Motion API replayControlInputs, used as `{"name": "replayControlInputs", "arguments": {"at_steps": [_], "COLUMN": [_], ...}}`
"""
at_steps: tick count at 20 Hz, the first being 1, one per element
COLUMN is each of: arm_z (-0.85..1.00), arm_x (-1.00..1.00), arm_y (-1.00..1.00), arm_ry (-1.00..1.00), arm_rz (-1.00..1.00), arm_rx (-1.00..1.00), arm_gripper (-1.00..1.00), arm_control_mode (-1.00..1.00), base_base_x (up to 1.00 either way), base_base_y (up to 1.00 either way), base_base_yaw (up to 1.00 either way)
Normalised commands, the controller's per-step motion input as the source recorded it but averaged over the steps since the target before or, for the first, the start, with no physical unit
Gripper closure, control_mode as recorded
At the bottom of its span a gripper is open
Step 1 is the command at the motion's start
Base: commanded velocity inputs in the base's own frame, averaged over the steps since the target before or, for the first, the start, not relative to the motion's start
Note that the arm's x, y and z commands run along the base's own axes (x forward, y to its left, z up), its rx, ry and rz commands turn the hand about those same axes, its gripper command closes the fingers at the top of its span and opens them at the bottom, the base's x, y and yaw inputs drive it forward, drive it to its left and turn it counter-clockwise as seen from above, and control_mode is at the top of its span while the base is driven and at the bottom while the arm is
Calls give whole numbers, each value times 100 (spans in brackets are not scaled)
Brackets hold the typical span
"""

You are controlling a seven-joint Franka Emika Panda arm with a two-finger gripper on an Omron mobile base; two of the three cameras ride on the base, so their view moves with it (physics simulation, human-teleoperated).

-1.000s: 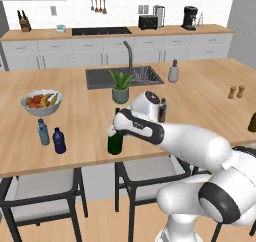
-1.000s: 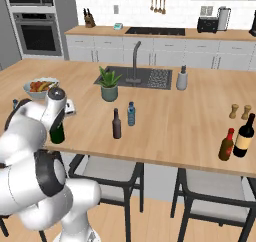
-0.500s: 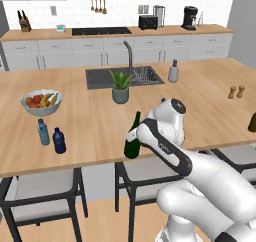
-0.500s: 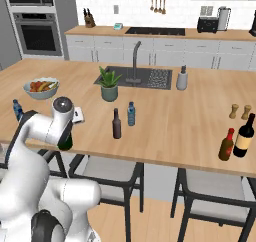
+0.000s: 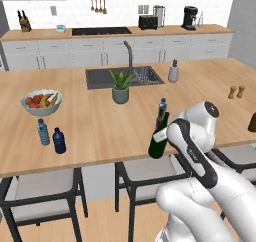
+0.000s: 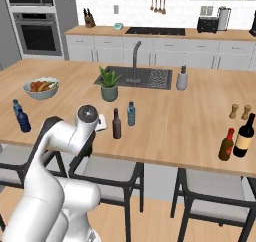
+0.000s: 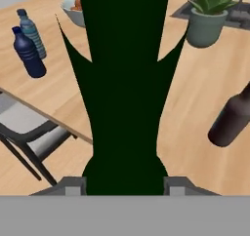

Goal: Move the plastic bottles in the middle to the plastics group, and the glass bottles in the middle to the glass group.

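My gripper (image 5: 161, 136) is shut on the tall dark green wine bottle (image 5: 158, 140), which hangs tilted over the counter's front edge. In the hand view this bottle (image 7: 124, 84) rises between my fingertips (image 7: 73, 186). Just behind it stands the small pale-blue water bottle (image 5: 162, 106), also seen in the right base view (image 6: 131, 114), beside the slim dark brown bottle (image 6: 116, 124). The plastics group, a pale-blue bottle (image 5: 43, 132) and a navy bottle (image 5: 59, 140), stands far left. The glass group (image 6: 226, 144) stands far right with a dark wine bottle (image 6: 244, 136).
A fruit bowl (image 5: 41, 102) sits at the left, and a potted plant (image 5: 120, 88) stands in front of the sink (image 5: 125, 77). Wooden shakers (image 5: 235, 92) stand at the right. Stools (image 5: 45, 206) line the counter's front edge.
My arm has swung right along the counter's front edge, carrying the green bottle from near the plastics side toward the middle. The other bottles have not moved.
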Motion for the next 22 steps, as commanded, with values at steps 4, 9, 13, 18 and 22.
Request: {"name": "replayControlInputs", "arguments": {"at_steps": [4,9,13,18,22], "arm_z": [1,1,1,6,13], "arm_x": [1,16,26,26,28], "arm_y": [-100,-100,-100,-100,-100], "arm_ry": [10,13,14,11,10], "arm_rz": [-2,-2,-1,0,0], "arm_rx": [0,0,0,0,0], "arm_gripper": [100,100,100,100,100], "arm_control_mode": [-100,-100,-100,-100,-100], "base_base_x": [0,0,0,0,0], "base_base_y": [0,0,0,0,0], "base_base_yaw": [0,0,0,0,0]}}
